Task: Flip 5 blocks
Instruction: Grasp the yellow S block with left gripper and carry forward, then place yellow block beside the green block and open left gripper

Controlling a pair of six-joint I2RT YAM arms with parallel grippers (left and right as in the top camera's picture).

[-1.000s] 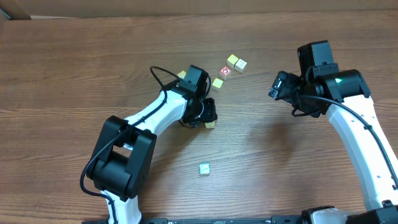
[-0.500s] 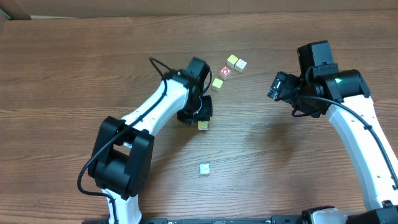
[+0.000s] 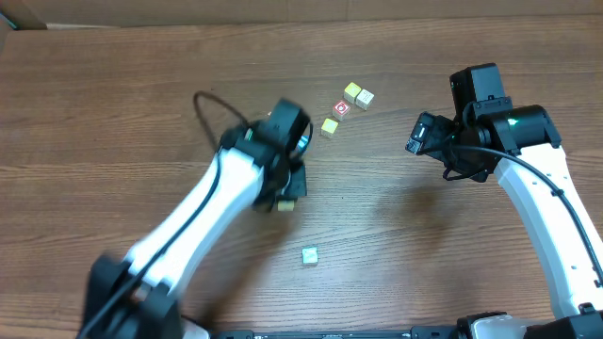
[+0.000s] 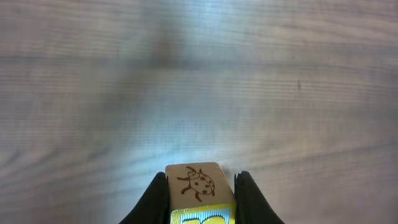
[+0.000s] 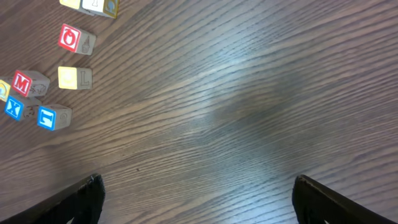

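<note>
My left gripper (image 4: 200, 190) is shut on a wooden block (image 4: 196, 182) that shows a ladybug drawing on one face and a yellow letter face below it. From overhead this block (image 3: 283, 202) peeks out under the blurred left gripper (image 3: 286, 191), left of the table's middle. Other blocks lie loose: two cream ones (image 3: 357, 94), a red-lettered one (image 3: 341, 108), a yellow one (image 3: 329, 126) and a green-teal one (image 3: 309, 255). Over bare wood my right gripper (image 5: 199, 194) is open and holds nothing; overhead it (image 3: 415, 134) hovers right of the cluster.
The right wrist view shows more blocks at its left edge: red O (image 5: 71, 38), yellow L (image 5: 73, 78), red M (image 5: 25, 83), blue X (image 5: 13, 109) and another blue one (image 5: 53, 117). Another yellow block lies beside the red M.
The left arm has swung down and left, away from the cluster, carrying the block; it is blurred with motion. The right arm has stayed in place.
</note>
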